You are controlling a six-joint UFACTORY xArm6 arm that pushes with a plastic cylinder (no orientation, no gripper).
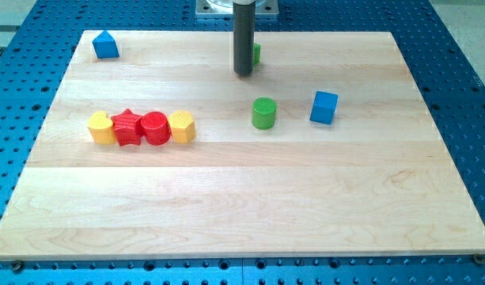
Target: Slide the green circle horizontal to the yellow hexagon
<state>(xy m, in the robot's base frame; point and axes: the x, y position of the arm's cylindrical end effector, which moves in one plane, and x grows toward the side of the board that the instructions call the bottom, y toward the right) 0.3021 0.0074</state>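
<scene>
A pale wooden counter (242,206) with visible plank seams fills most of the scene under even, bright light. Around it on every side lies a blue perforated base (456,87) with rows of small holes. At the far edge sits a grey metal mounting plate (214,8).

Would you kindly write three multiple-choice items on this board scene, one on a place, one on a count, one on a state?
1. Where is the green circle?
A. Between the yellow hexagon and the blue cube
B. At the view's top left corner
C. Touching the red star

2. How many blocks form the touching row at the view's left?
A. Two
B. Four
C. Six

3. What is my tip doing?
A. Pressing the green circle
B. Touching the red cylinder
C. Standing apart, above the green circle in the view

Key: 1 A, it sits between them; 2 B, yellow, red, red, yellow; 3 C, bare board separates them.
</scene>
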